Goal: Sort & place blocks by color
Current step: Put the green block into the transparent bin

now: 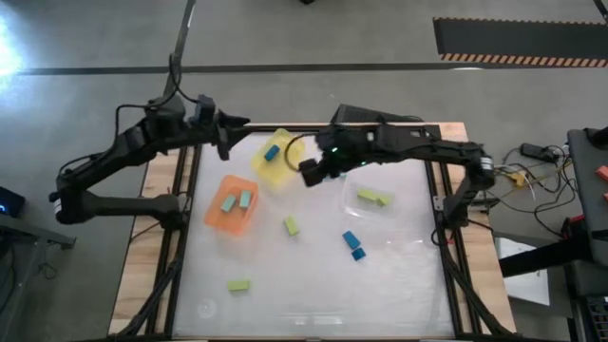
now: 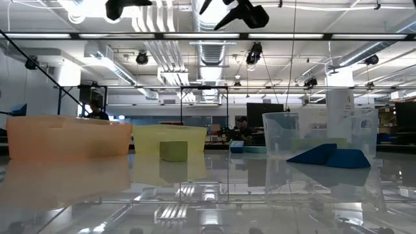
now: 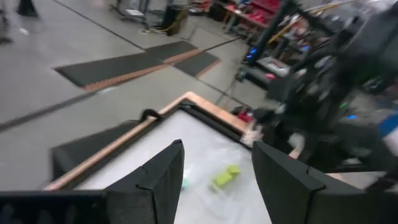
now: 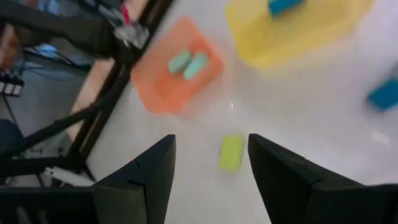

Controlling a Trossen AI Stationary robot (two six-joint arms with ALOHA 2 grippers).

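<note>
Jaws spread on both grippers, right gripper (image 1: 312, 172) beside yellow bin (image 1: 273, 159), left gripper (image 1: 224, 139) at table's far edge

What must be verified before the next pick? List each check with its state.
1. Right gripper fingers open, empty: ok.
2. Left gripper fingers open, empty: ok.
3. Small yellow-green block on the white table shows between the right fingers: ok.
4. Translucent orange bin holds only two light teal blocks: ok.
5. Translucent yellow bin holds one blue block: ok.
6. All blocks sorted: not ok, several lie loose.
</note>
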